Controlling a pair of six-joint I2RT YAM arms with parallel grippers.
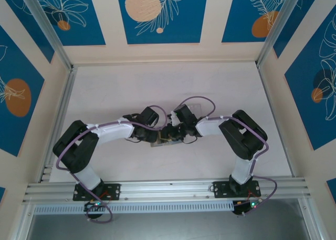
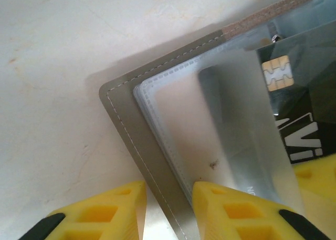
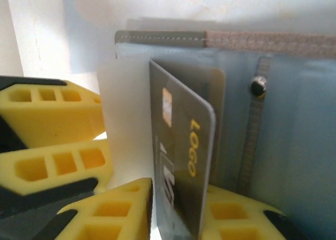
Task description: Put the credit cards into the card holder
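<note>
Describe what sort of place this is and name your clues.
Probably a robot test booth in a lab: two robot arms bolted to a metal rail, at a bare white table, closed in by blue patterned wall panels.

- Overhead view: soft, even light falls on the pale table (image 1: 105,93). Shadows are faint and the focus is sharp throughout.
- Left wrist view: bright. A soft shadow runs along the left edge of the card holder (image 2: 123,119), the clear sleeve (image 2: 236,129) glares silver-white, and the left gripper's fingers (image 2: 236,214) are blurred close to the lens.
- Right wrist view: the top is washed out by strong light. The black card (image 3: 178,161) is dim and only partly sharp, and the right gripper's fingers (image 3: 105,214) are out of focus.
</note>
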